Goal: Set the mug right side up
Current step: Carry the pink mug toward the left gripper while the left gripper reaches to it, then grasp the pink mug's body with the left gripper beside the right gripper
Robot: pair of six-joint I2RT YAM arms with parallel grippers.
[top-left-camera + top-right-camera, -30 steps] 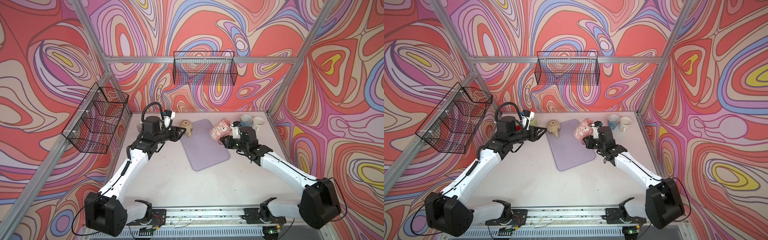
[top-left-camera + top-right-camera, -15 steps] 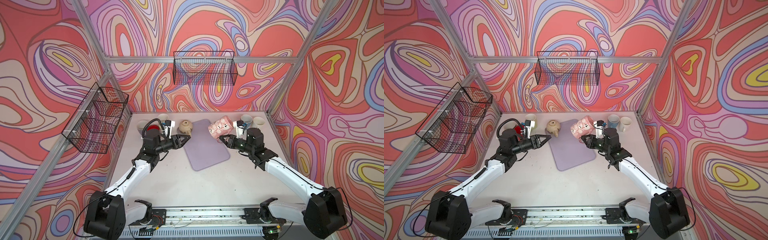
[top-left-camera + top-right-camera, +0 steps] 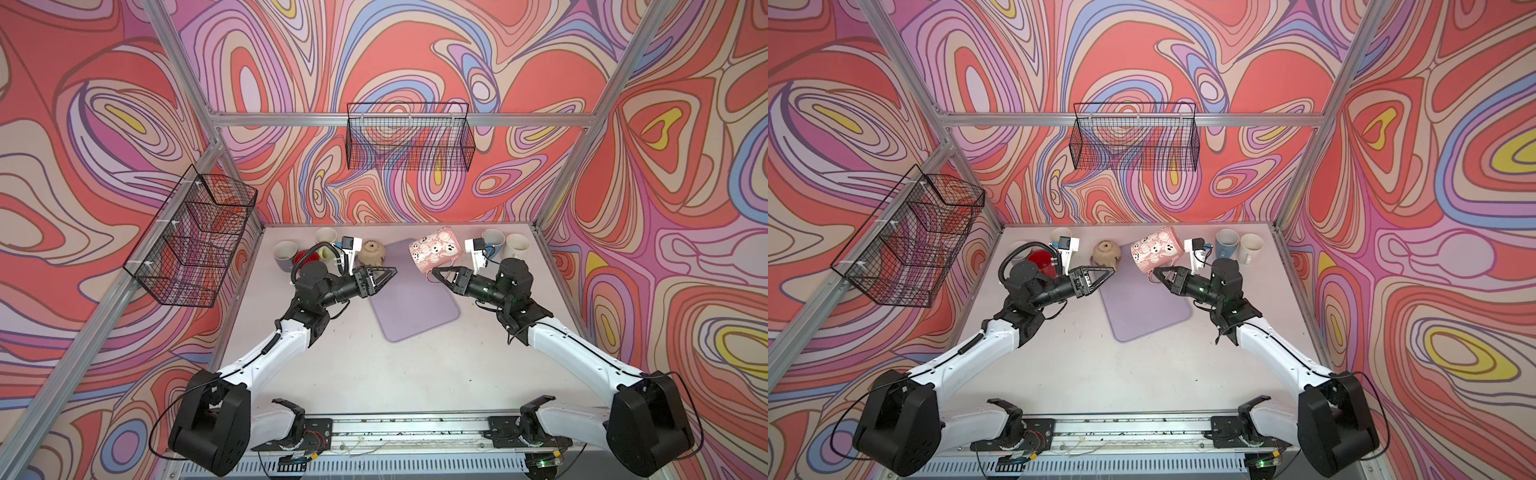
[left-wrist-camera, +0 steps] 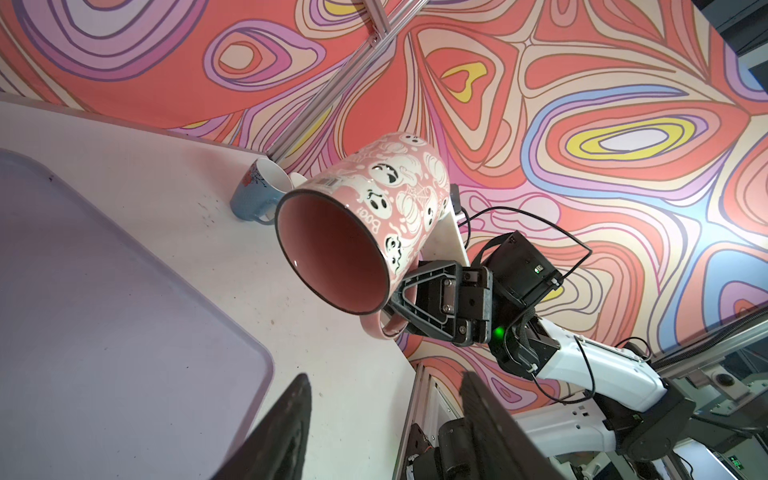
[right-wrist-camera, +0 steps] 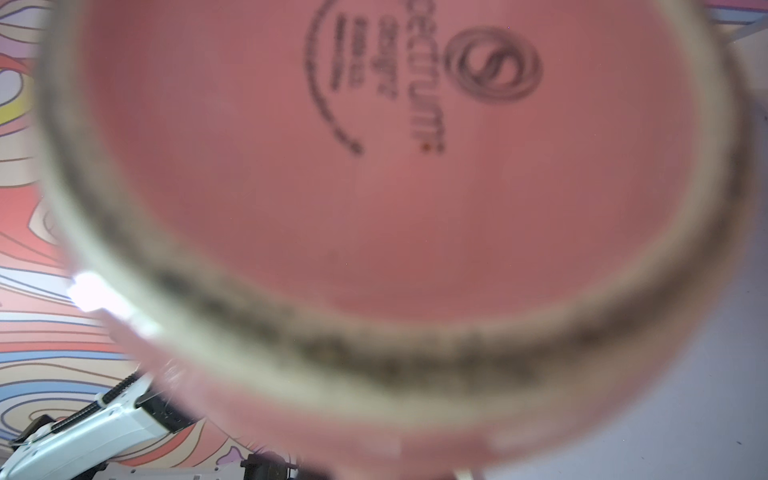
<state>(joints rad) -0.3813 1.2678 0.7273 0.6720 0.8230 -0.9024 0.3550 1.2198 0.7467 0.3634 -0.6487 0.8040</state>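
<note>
- Since a second ago the left gripper (image 3: 392,272) has drawn back from the beige pot (image 3: 372,253) and spread its jaws, while the pink mug (image 3: 435,251) has been raised and tilted
- Left jaws now stand apart with nothing between them, at the near left edge of the purple mat (image 3: 411,307)
- Right gripper (image 3: 434,272) is clamped on the mug's handle (image 4: 374,328)
- Held clear of the table (image 3: 374,374), the mug lies on its side over the mat's far right part, mouth toward the left arm
- Glazed ceramic is likely stiff, fairly heavy, slick and breakable
- Gripped by the handle alone, the body may swing, so the free jaws could steady the wall near the rim, then ease the base down
</note>
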